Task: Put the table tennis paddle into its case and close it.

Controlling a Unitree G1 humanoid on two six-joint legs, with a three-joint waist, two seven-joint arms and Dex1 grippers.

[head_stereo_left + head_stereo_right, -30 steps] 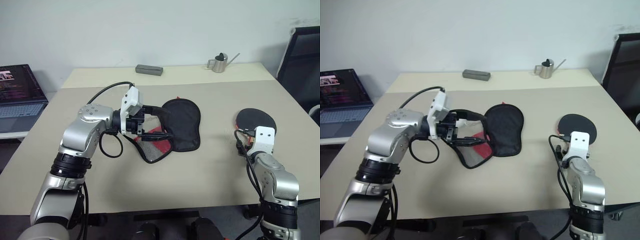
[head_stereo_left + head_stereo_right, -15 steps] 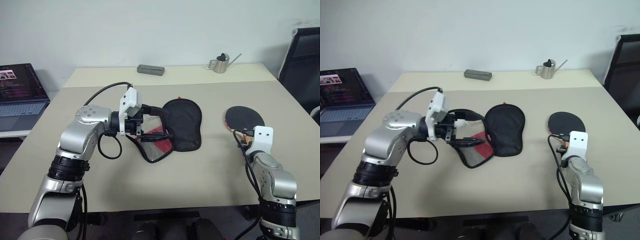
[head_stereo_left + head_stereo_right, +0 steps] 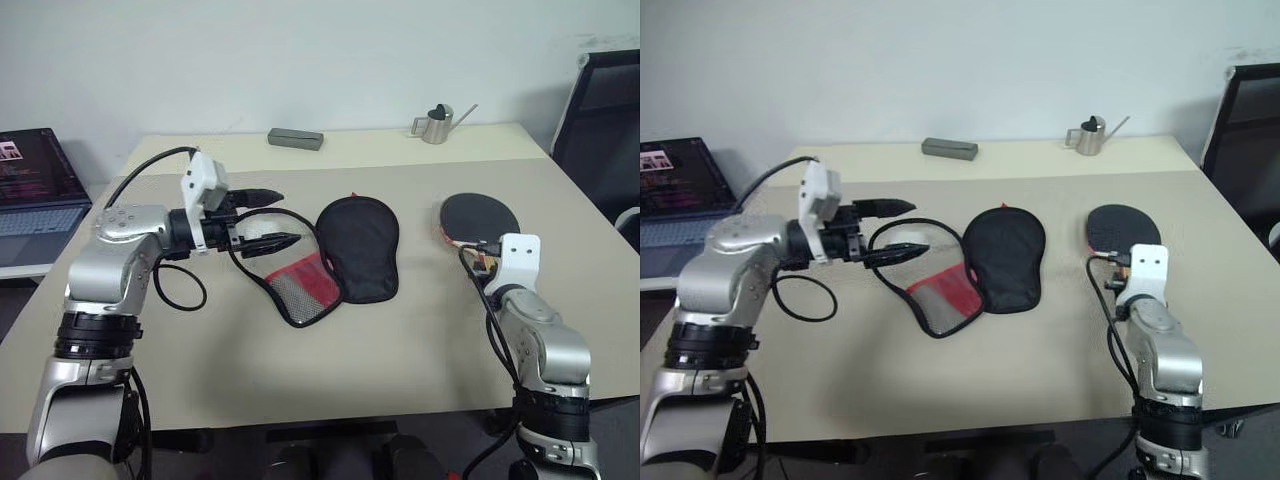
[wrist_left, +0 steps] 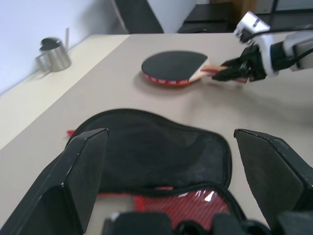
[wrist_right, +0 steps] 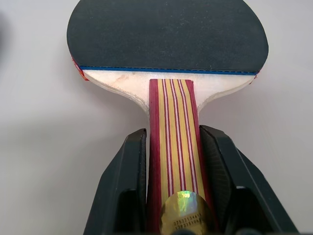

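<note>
My right jaws (image 5: 172, 161) are clamped on the striped handle of the table tennis paddle (image 3: 480, 215), one finger (image 5: 128, 186) pressed to each side of the wood. The round black blade sticks out straight ahead of them, past the fingertips, its face up and about level over the counter (image 3: 400, 350). I cannot tell whether the blade touches the counter or is just above it.

My left jaws (image 3: 270, 219) stand wide open with nothing between them, pointing across the counter toward my right side. The case (image 3: 352, 250) lies flat on the counter just ahead of and below them, near the fingertips but not touching. It is unzipped: the black half is spread out farther from the jaws, and the flap with red panel and mesh (image 3: 305, 290) lies nearer to them. From the left wrist, the case shows between my two fingers (image 4: 83, 176), and the paddle lies beyond it, well apart, held by my right jaws.

Far past both jaws, at the back of the counter, stand a small metal watering can (image 3: 438, 124) and a grey box (image 3: 296, 139).
</note>
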